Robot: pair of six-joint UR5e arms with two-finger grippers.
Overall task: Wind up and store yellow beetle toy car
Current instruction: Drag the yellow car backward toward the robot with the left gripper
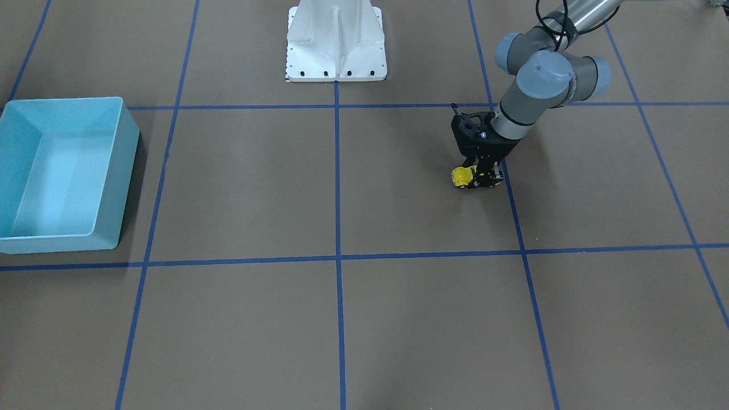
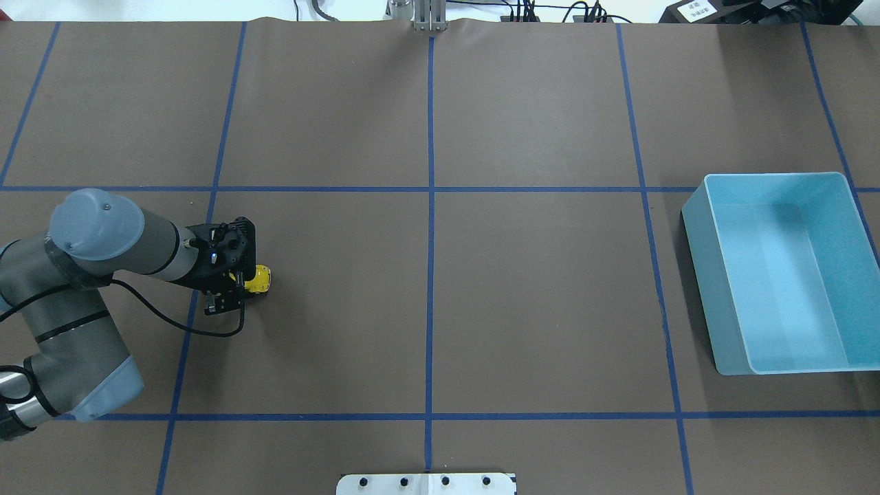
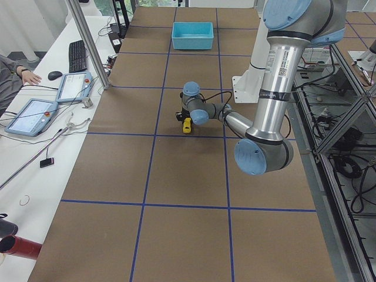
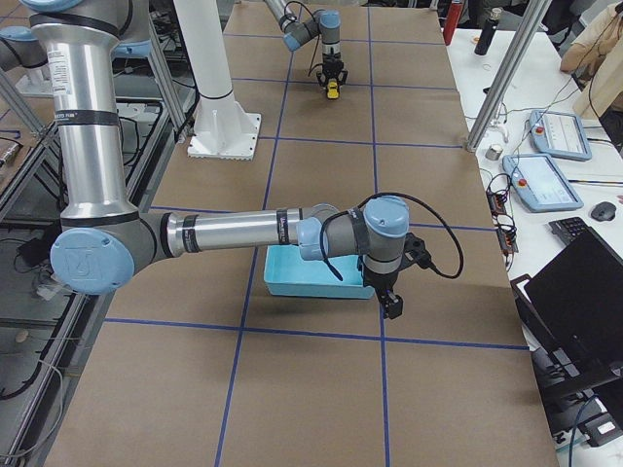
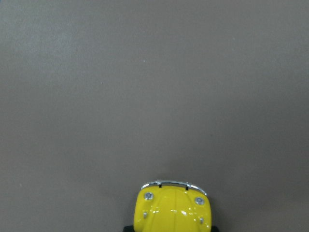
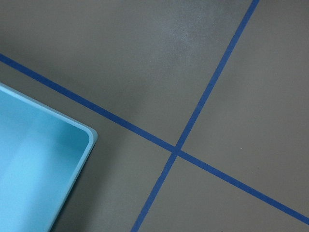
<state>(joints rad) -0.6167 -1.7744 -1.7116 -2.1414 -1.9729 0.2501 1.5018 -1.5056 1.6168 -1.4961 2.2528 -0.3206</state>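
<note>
The yellow beetle toy car [image 1: 462, 176] stands on the brown table on the robot's left side. It also shows in the overhead view [image 2: 260, 278] and, nose forward, at the bottom of the left wrist view [image 5: 172, 209]. My left gripper [image 1: 481, 177] reaches down over the car's rear and its fingers sit closed on the car's sides at table level; it also shows in the overhead view [image 2: 232, 289]. My right gripper [image 4: 391, 305] shows only in the right side view, hovering beside the blue bin [image 4: 311, 282]; it is open.
The blue bin [image 2: 698, 275] sits empty at the robot's far right; its corner shows in the right wrist view [image 6: 38, 164]. Blue tape lines [image 2: 431, 275] grid the table. The white arm base [image 1: 336, 45] stands at the table's robot-side edge.
</note>
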